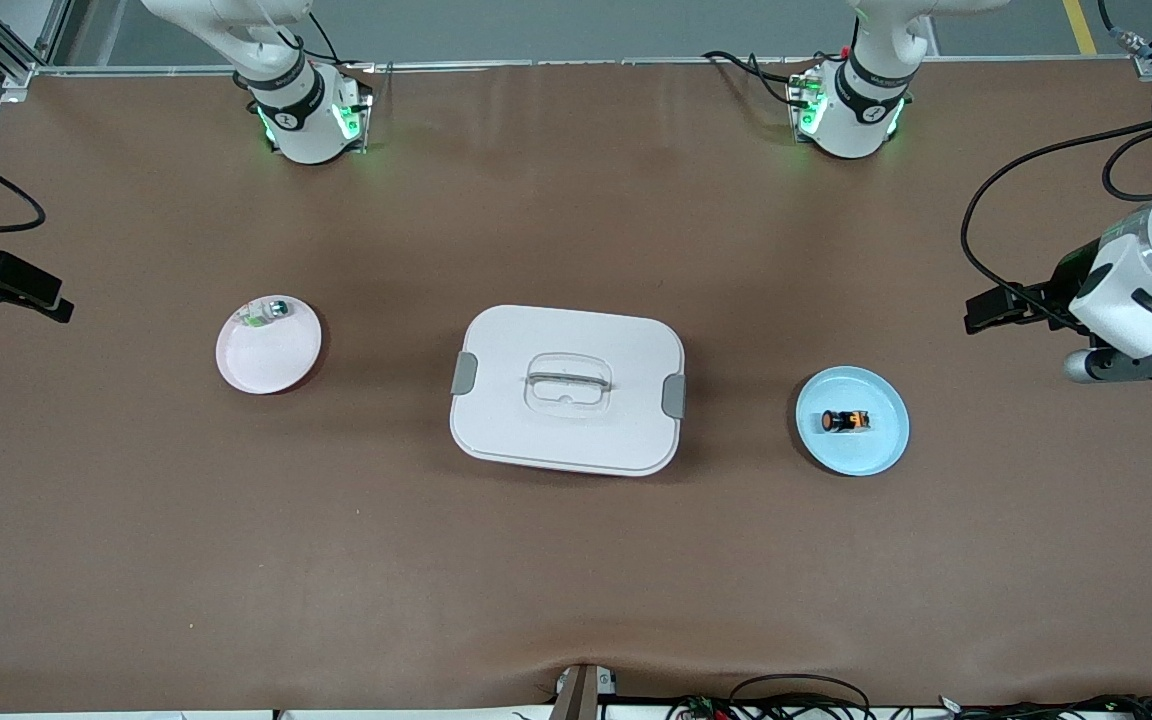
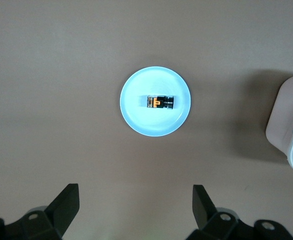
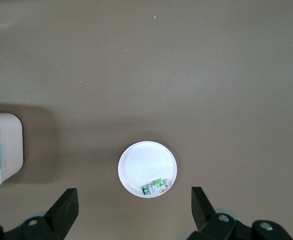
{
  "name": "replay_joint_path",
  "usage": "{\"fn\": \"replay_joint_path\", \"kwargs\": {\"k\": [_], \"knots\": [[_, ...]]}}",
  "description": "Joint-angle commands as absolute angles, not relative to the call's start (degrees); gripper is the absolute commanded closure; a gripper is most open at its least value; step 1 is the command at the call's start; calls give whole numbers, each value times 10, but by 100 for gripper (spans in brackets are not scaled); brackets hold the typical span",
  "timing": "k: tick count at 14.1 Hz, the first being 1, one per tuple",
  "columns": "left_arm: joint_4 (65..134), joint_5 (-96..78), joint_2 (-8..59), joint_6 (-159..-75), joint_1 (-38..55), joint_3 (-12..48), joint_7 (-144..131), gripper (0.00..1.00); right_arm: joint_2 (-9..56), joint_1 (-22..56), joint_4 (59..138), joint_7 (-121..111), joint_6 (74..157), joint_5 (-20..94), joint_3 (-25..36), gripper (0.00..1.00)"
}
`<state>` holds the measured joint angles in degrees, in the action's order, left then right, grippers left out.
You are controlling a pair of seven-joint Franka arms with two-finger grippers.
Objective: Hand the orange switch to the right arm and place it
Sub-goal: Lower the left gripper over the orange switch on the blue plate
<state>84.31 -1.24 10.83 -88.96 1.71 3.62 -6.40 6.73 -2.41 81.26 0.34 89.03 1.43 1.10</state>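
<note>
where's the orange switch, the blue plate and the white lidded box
small black orange-faced switch (image 1: 845, 421), front view, middle of its body
round light-blue plate (image 1: 884, 440), front view, bare surface beside the switch
white rectangular lidded box (image 1: 616, 340), front view, flat lid top

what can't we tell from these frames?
- Front view: right gripper cut off by the frame edge.
- Box: lid on, contents hidden.
- Small part on the white plate: too small to identify.
- Orange switch: markings too small to read.
</note>
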Motion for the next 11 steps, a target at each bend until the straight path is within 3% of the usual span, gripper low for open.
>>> {"fn": "replay_joint_path", "kwargs": {"k": [1, 9, 11], "knots": [[842, -12, 115, -882, -3, 38, 20, 0, 72, -33, 802, 0, 886, 11, 2, 0], [842, -18, 138, -882, -2, 41, 37, 0, 73, -32, 802, 0, 887, 11, 2, 0], [845, -18, 171, -895, 9, 42, 29, 0, 74, -34, 802, 0, 887, 11, 2, 0]]}}
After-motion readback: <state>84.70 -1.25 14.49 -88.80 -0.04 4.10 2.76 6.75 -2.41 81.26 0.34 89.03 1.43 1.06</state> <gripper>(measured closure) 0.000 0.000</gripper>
